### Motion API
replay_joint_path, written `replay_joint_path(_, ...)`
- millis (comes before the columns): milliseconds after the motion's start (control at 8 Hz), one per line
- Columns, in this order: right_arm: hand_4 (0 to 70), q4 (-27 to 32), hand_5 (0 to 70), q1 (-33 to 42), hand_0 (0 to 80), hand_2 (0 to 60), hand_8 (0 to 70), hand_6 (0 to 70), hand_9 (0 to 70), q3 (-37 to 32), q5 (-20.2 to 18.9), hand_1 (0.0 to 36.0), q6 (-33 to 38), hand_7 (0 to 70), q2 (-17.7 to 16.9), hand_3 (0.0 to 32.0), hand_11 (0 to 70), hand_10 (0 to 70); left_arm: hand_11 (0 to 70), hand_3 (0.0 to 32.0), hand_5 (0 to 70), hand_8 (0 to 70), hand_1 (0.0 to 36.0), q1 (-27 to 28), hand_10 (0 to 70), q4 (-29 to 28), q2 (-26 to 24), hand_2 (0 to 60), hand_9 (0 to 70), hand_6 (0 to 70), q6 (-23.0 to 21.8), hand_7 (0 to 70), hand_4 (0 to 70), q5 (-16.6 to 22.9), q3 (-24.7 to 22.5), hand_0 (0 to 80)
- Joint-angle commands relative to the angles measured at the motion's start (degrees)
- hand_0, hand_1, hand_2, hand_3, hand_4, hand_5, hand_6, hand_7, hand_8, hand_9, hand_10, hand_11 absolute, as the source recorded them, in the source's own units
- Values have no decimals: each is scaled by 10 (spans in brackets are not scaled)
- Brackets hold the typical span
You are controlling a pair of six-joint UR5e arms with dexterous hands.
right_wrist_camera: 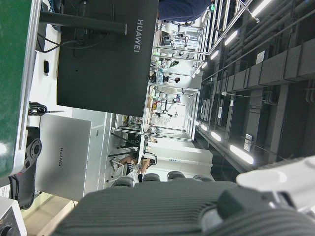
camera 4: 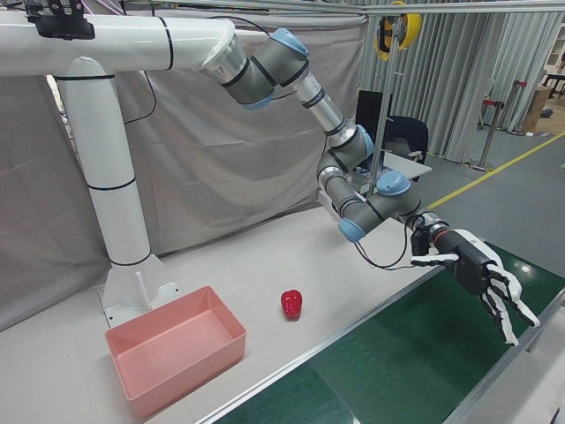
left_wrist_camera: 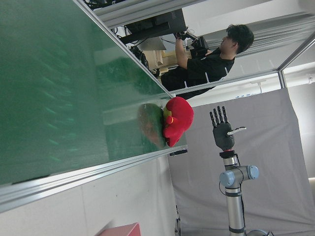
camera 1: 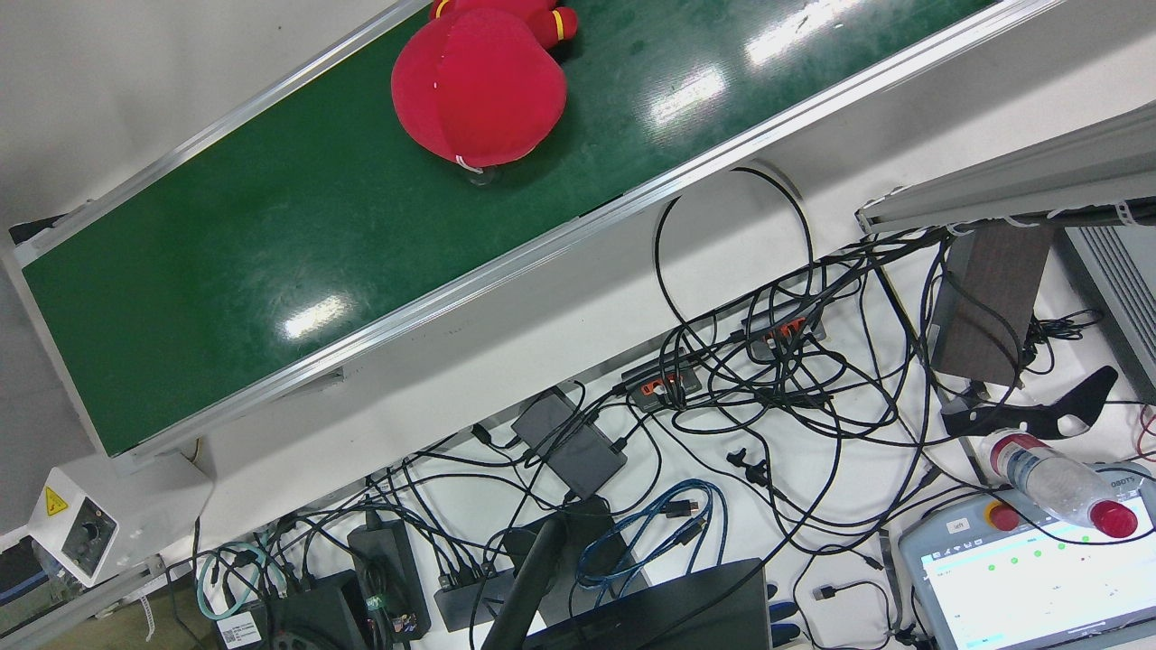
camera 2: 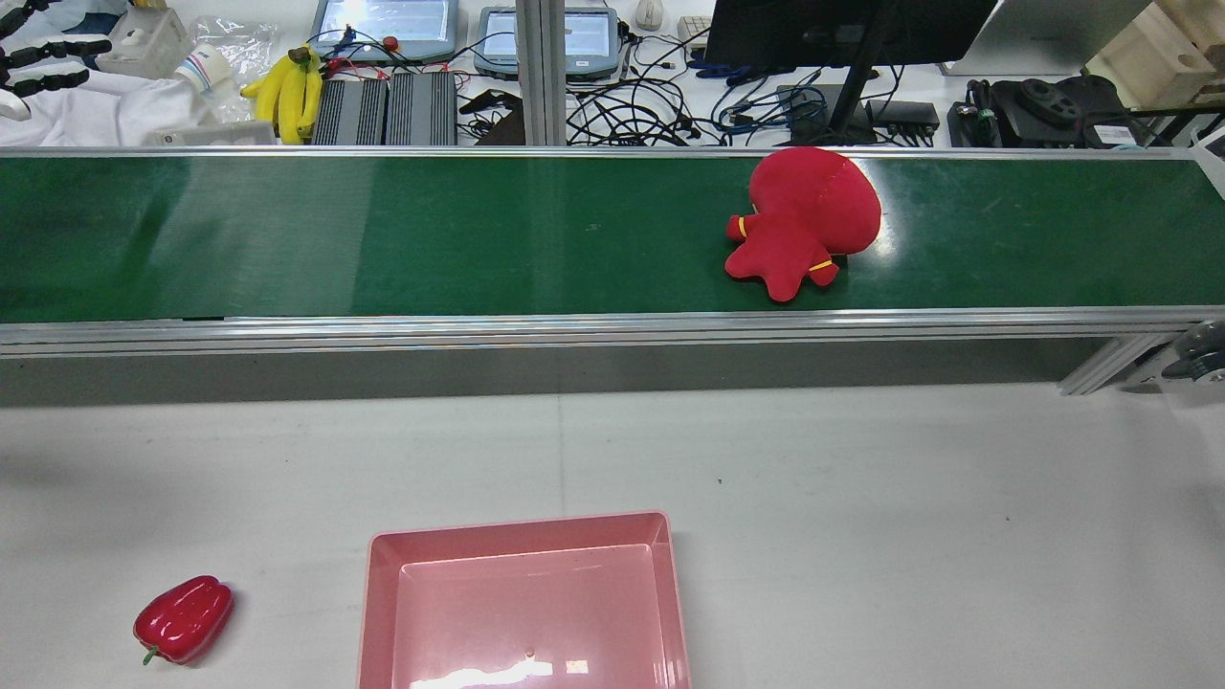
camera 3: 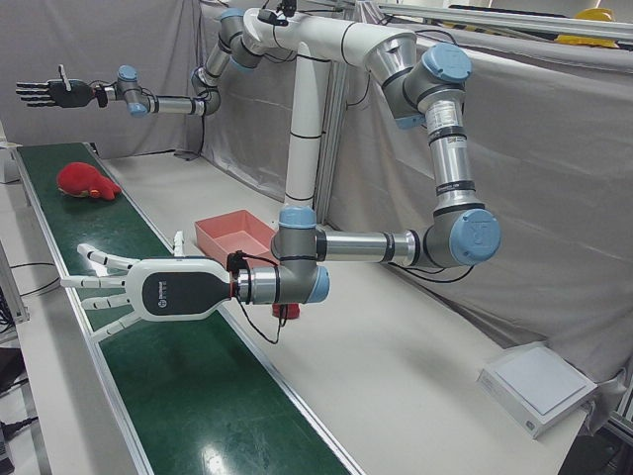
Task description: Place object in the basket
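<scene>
You had not started the reach: left hand [camera 3: 148, 289] and right hand [camera 3: 49, 92] both hung spread and empty. The plush toy [camera 2: 804, 225], probably your object, lay near the belt's [camera 2: 383, 230] right end, needing the right hand lowered over it.

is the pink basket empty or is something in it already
Empty. The rear view shows the pink basket with a bare floor; the red pepper lies outside it on the table.

We hold our left arm low with the forearm level. Its left hand [camera 3: 148, 289] is flat, fingers [camera 3: 94, 259] spread wide and holding nothing. Our right arm reaches far out and high, and the right hand [camera 3: 49, 92] is likewise empty with its fingers straight and apart.
</scene>
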Motion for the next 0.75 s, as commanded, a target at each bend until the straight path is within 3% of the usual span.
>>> replay_joint_path(0,0,0,0,1,0,0,0,0,0,1,0,0,0,0,0,0,0,0,51,298,257,147,71,-6,25,0,0,0,126,25,-5,77,0,4,-3,528)
replay_joint_path(375,0,0,0,0,0,0,0,0,0,1,0,0,0,0,0,0,0,0,56,306,257,148,80,-5,29,-1,2,0,129,25,-14,79,0,4,-3,526)
replay_joint_path(625,0,0,0,0,0,0,0,0,0,0,0,0,0,0,0,0,0,0,56,290,271,152,83,-9,28,-1,0,0,133,27,-16,81,0,4,-7,523)
